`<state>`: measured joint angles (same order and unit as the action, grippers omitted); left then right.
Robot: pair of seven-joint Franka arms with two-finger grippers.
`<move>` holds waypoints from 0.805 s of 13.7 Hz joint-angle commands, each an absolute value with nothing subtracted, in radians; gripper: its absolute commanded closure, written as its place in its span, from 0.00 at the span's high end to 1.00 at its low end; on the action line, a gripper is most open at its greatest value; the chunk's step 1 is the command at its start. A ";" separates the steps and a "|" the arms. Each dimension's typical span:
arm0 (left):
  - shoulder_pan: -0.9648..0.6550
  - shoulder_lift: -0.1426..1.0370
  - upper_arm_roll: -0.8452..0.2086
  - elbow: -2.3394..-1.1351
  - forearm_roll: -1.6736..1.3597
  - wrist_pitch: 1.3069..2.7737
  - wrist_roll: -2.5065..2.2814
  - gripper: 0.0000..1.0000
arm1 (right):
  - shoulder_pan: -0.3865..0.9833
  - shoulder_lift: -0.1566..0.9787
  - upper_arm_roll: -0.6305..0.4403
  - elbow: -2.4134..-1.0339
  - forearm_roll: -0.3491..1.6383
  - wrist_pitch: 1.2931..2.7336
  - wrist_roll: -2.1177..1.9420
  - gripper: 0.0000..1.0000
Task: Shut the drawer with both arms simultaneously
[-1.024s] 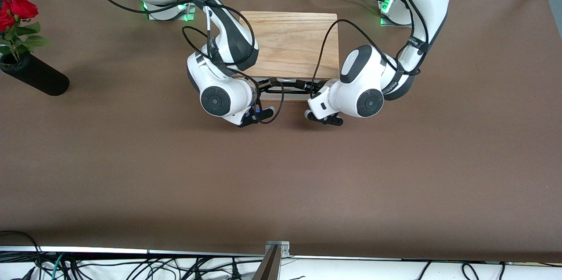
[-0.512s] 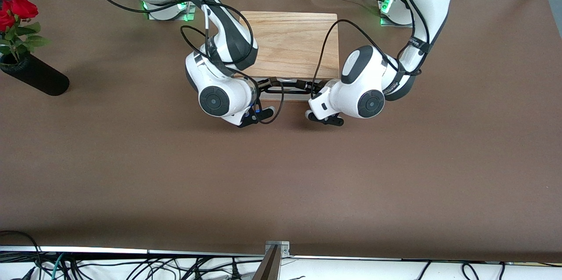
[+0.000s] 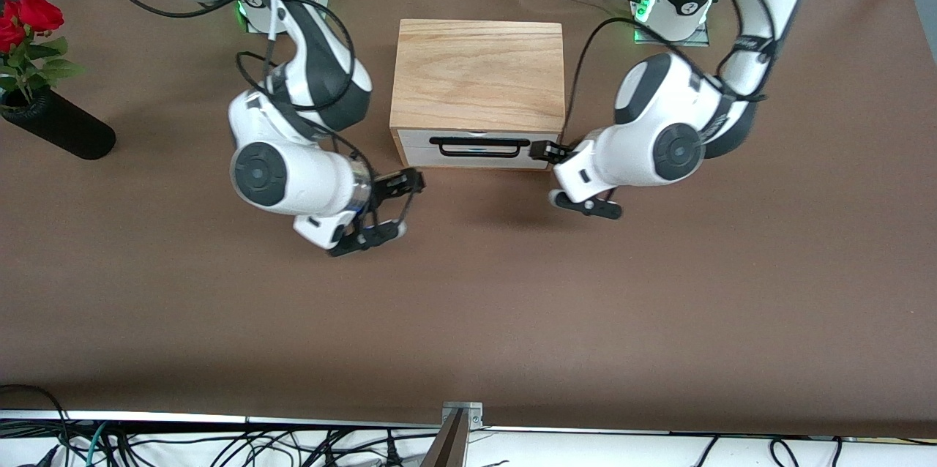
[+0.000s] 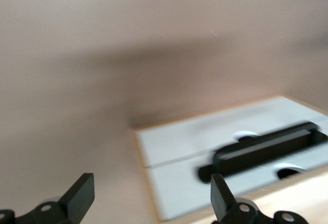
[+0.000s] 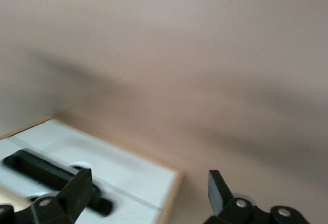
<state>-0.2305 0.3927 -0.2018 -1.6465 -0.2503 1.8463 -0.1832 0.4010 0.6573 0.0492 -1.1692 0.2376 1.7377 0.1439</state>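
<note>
The drawer [image 3: 419,153] has a white front panel that sits flush in the oak-coloured box [image 3: 479,72], and its black bar handle [image 3: 479,148] shows in full. My right gripper [image 3: 407,182] is open and empty, off the box's corner toward the right arm's end. My left gripper [image 3: 546,151] is open and empty, close beside the drawer front's corner at the left arm's end. The left wrist view shows the front panel [image 4: 177,152] and handle [image 4: 261,152] past my open left gripper [image 4: 151,201]. The right wrist view shows the panel [image 5: 128,165] past my open right gripper [image 5: 148,193].
A black vase [image 3: 62,132] with red roses [image 3: 25,17] lies at the right arm's end of the table. The brown table cover [image 3: 468,306] stretches toward the front camera. Cables hang along the front edge.
Both arms have swung back from the drawer front and apart, each toward its own end. The drawer front and handle, earlier hidden by the wrists, now show flush with the box.
</note>
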 commanded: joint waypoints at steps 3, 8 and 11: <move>-0.175 0.261 -0.111 -1.644 -0.149 1.822 -0.169 1.00 | 0.413 0.583 -0.145 -1.137 0.181 1.683 0.137 1.00; -0.134 0.169 -0.058 -1.635 -0.049 1.822 -0.170 1.00 | 0.361 0.476 -0.236 -1.135 0.181 1.608 0.135 1.00; -0.080 0.103 -0.071 -1.596 -0.045 1.691 -0.172 1.00 | 0.325 0.419 -0.250 -1.153 0.152 1.621 0.140 1.00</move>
<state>-0.1087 0.1510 -0.0550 -1.6199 -0.0761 1.7862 -0.1729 0.3478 0.4622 -0.2555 -1.1299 0.1803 1.6197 0.1374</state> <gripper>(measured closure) 0.000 0.000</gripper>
